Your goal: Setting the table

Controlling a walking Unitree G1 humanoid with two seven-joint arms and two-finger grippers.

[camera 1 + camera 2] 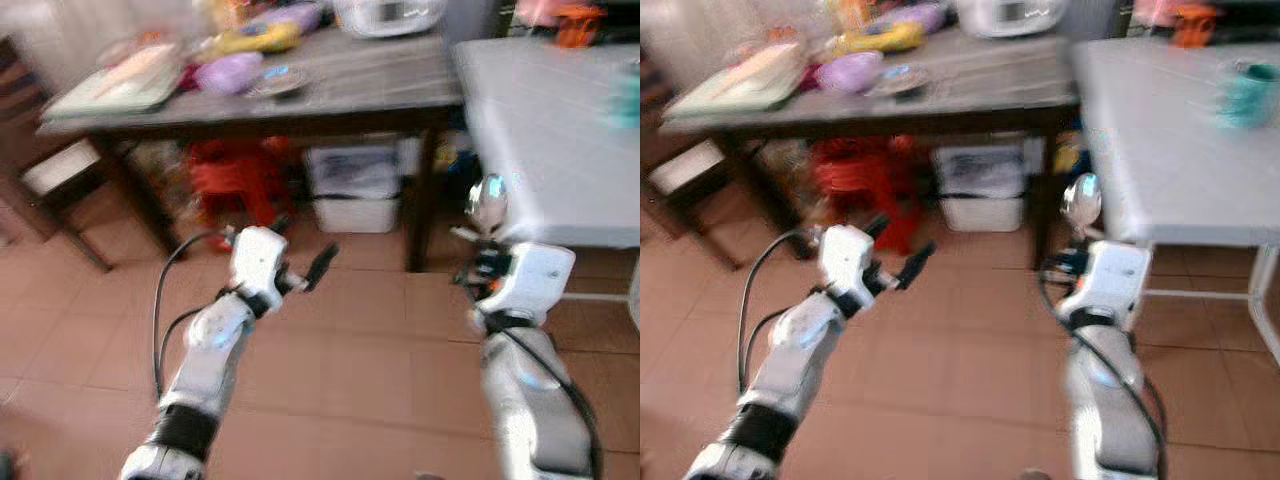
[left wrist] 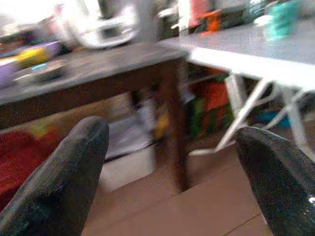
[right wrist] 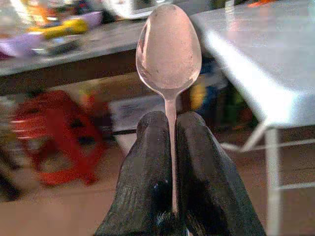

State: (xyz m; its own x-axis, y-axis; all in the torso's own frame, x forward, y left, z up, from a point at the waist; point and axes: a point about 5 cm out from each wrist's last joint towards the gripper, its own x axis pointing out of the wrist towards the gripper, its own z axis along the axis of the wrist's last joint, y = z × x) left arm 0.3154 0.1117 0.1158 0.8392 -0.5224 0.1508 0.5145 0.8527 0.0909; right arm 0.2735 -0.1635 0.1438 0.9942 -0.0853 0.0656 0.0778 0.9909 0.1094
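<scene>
The right hand (image 3: 173, 147) pinches a spoon (image 3: 169, 46) by its handle, the two black fingers (image 3: 145, 172) pressed together on either side of the thin stem. The spoon stands upright out of the fingertips, bowl uppermost, well clear of any surface. In the head views the spoon's bowl (image 1: 487, 203) rises just above the white wrist housing, held in the air beside the near edge of the white bench (image 1: 560, 140), which lies to the robot's right.

The left hand (image 1: 308, 270) is raised at about the same height, over the tiled floor (image 1: 370, 370), its fingers (image 2: 64, 177) spread wide with nothing between them. A black cable (image 1: 165, 300) loops from that arm.

Beyond both hands stands a dark wooden bench (image 1: 340, 95), abutting the white one. On it lie a purple object (image 1: 228, 72), a yellow one (image 1: 255, 38), a small dish (image 1: 278, 80), a pale tray (image 1: 115, 85) toward the left end, and a white appliance (image 1: 388, 14) at the back. Under the dark bench are a red stool (image 1: 235, 175) and stacked pale storage boxes (image 1: 352, 185). A teal cup (image 1: 1245, 92) sits on the white bench toward its far right side, well apart from the spoon. Part of a chair (image 1: 55, 170) shows at the left edge. The head views are blurred.
</scene>
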